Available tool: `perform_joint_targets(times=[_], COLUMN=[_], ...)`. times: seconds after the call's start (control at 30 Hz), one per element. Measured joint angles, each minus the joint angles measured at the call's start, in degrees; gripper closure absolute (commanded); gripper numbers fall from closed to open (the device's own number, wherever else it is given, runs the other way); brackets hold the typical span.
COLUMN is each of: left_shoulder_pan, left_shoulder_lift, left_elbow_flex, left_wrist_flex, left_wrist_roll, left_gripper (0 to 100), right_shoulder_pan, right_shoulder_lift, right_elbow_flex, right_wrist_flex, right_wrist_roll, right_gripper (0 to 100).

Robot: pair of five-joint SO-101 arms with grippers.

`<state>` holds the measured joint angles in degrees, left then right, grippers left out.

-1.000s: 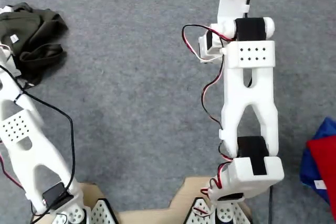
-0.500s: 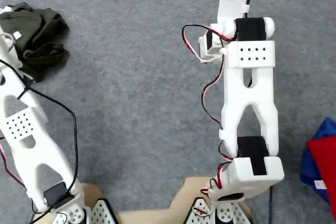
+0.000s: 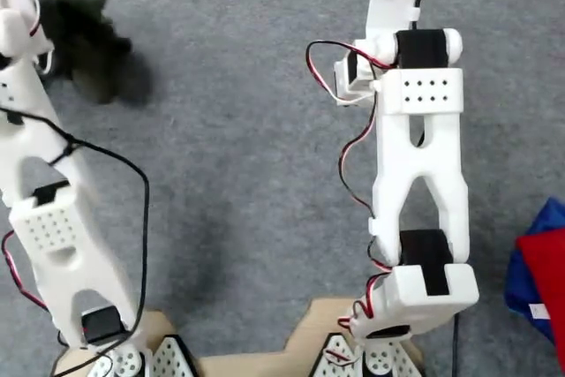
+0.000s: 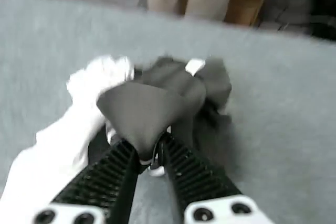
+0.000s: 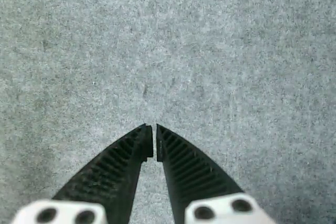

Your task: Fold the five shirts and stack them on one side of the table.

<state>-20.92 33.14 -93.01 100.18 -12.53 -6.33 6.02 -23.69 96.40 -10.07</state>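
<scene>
The left pincer [image 4: 152, 153] is clamped on a fold of the dark shirt [image 4: 163, 95], which bunches just beyond its tips, likely so it can be carried to open table [image 3: 247, 130] for folding. The right pincer [image 5: 154, 142], all but closed, holds nothing.

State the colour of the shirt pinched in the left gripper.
Dark grey-green; the shirt shows best in the left wrist view.

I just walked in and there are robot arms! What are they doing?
They are meant to fold shirts. The left gripper is pinching a bunched-up dark shirt near the far left corner of the grey table. The right gripper is shut on nothing, over bare table. A red shirt lies on a blue shirt at the right edge.
</scene>
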Motion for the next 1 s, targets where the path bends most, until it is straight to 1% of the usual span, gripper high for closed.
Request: perform_joint_targets(times=[0.13, 0.27, 0.4, 0.67, 0.77, 0.83, 0.93, 1.0], left_shoulder_pan=[4.3, 9.5, 15.0, 26.3, 31.0, 34.3, 38.9, 41.8], left_shoulder_lift=[-8.1, -16.1, -24.8, -39.8, -43.8, -46.3, -50.3, -52.8], left_elbow_flex=[0.0, 5.5, 17.3, 49.0, 58.5, 63.3, 69.5, 72.9], left_wrist_flex=[0.0, 0.0, 0.0, 0.0, 0.0, 0.0, 0.0, 0.0], left_wrist_roll=[0.2, 0.2, 0.2, 0.2, 0.2, 0.2, 0.2, 0.2], left_gripper=[98, 98, 98, 98, 98, 98, 97, 94], right_shoulder_pan=[0.0, 0.0, 0.0, 0.0, 0.0, 0.1, 2.3, 4.1], right_shoulder_lift=[0.0, 0.0, 0.0, 0.0, 0.0, 0.0, 0.0, 0.0], right_elbow_flex=[0.0, 0.0, 0.0, 0.0, 0.0, 0.0, 0.0, 0.0], right_wrist_flex=[0.0, 0.0, 0.0, 0.0, 0.0, 0.0, 0.0, 0.0], right_wrist_roll=[0.0, 0.0, 0.0, 0.0, 0.0, 0.0, 0.0, 0.0], right_gripper=[97.2, 97.2, 97.2, 97.2, 97.1, 97.0, 97.0, 97.0])
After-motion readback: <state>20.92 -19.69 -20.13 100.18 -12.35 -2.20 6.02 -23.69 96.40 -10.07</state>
